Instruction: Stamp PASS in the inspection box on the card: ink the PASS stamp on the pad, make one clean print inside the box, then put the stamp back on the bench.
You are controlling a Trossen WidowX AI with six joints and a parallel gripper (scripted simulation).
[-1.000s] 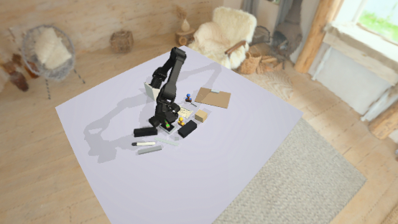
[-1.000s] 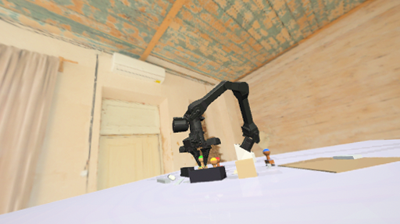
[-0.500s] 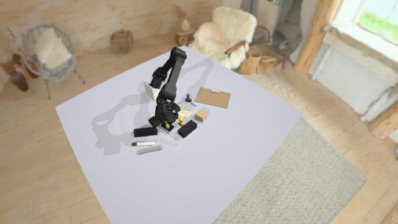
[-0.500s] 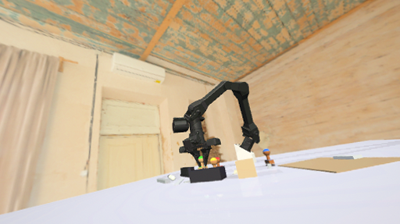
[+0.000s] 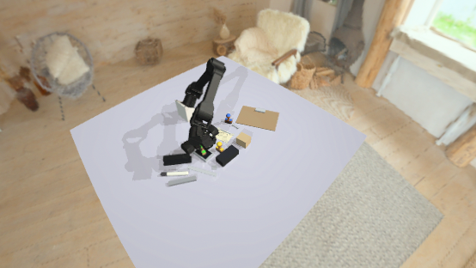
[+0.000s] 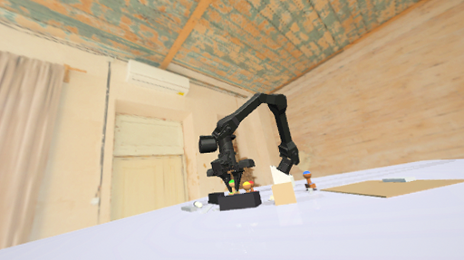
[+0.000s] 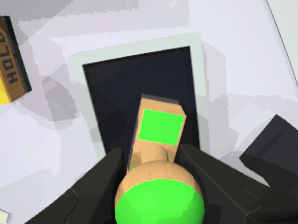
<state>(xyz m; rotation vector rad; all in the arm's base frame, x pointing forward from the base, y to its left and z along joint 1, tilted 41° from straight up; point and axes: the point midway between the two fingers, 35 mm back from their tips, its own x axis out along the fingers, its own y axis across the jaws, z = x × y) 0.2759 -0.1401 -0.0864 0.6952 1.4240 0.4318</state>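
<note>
Green-knobbed stamp (image 7: pixel 158 192) sits over the dark ink pad (image 7: pixel 143 106), clamped in the hand (image 7: pixel 160 183). Pad lies on the counter (image 5: pixel 258 180); a yellow-topped stamp (image 5: pixel 219 145) and black box (image 5: pixel 227 155) stand just beside.
</note>
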